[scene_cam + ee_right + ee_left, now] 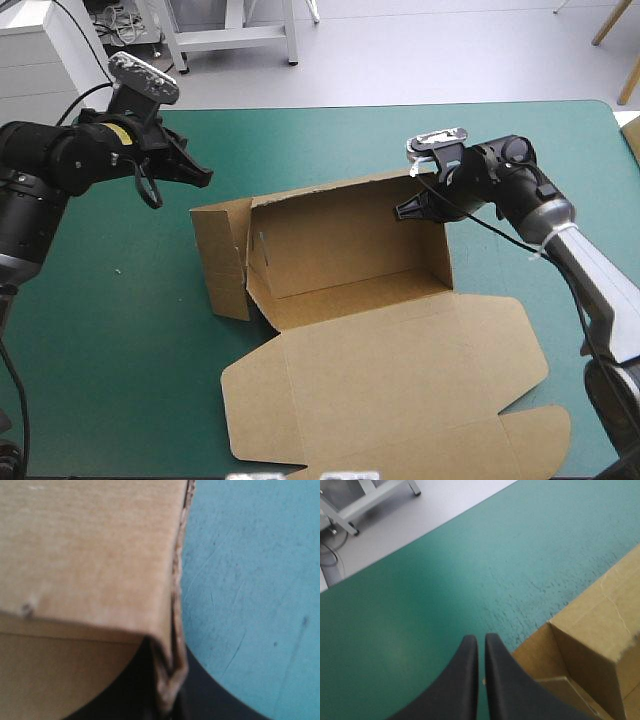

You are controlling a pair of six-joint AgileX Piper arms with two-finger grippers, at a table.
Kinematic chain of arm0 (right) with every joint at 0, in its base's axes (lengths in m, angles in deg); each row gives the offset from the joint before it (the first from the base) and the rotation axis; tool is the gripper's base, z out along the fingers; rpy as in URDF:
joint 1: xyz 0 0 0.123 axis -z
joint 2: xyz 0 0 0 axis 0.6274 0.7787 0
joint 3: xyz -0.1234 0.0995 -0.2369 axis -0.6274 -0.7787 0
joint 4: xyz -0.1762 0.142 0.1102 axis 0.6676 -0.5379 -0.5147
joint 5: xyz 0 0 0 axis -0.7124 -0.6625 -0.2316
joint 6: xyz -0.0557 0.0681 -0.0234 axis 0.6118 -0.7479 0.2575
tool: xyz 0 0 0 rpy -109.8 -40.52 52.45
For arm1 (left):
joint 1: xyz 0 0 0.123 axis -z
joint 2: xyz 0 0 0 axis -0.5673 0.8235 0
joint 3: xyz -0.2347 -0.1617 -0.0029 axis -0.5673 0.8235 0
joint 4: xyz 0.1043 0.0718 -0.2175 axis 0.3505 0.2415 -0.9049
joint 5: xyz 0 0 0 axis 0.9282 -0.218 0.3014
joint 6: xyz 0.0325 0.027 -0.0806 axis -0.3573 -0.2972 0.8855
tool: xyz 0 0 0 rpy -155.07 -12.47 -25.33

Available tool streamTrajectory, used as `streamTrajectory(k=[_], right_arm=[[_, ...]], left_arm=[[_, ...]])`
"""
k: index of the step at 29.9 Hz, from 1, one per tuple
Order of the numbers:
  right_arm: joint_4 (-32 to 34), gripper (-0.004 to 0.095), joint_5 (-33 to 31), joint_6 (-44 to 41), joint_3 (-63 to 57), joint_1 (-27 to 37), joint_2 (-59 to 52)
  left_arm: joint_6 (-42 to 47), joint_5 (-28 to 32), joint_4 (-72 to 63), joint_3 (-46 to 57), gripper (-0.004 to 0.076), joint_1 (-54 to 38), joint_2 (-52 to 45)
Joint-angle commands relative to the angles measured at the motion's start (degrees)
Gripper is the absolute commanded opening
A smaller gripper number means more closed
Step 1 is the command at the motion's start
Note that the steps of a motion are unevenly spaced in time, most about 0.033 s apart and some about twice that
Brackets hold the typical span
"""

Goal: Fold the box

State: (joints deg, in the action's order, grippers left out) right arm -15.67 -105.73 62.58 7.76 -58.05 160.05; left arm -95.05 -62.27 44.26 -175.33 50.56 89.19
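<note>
On the left of the teal-green-covered desk (120,330) (420,605), the black, fin-fingered left tool (204,176) (481,640) hangs clenched on nothing near the far left corner of the brown corrugated-board box (340,240) (590,635) (85,555); its own camera catches only that corner. The box sits mid-desk tipped up with its open side facing the near edge, a side flap jutting left and its lid flat toward the near edge. At the far right corner, the right tool (404,210) (167,680) pinches the wall's frayed edge, its fingertips largely hidden by board.
</note>
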Motion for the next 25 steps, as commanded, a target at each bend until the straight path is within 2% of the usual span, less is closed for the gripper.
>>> streamTrajectory(k=[1,5,9,11,18,23,25], right_arm=[[0.0,-0.0022,-2.86,2.49,3.38,0.0,3.32],[0.0,-0.0022,-3.24,2.64,7.02,0.22,6.92],[0.0,-0.0022,-4.4,3.03,9.17,1.14,10.27],[0.0,-0.0022,-4.54,3.59,9.44,1.57,11.29],[0.0,-0.0022,-4.05,4.08,9.49,4.14,14.05],[0.0,-0.0021,-3.73,4.19,9.49,5.07,14.62],[0.0,-0.0021,-3.29,4.19,9.49,5.07,14.62]], left_arm=[[-3.7,0.4,-9.32,0.31,-0.0008,-3.6,-2.82],[-8.26,3.71,-15.17,9.81,-0.0008,-3.83,-7.23],[-8.39,12.86,-16.47,24.58,-0.0008,-3.83,-16.0],[-8.39,15.06,-16.47,30.55,-0.0008,-3.83,-20.0],[-6.35,20.21,-15.13,51.76,-0.0008,-3.83,-36.61],[-4.28,23.53,-14.93,61.06,-0.0008,-3.83,-47.68],[-3.53,23.15,-14.93,63.4,-0.0008,-3.83,-51.93]])
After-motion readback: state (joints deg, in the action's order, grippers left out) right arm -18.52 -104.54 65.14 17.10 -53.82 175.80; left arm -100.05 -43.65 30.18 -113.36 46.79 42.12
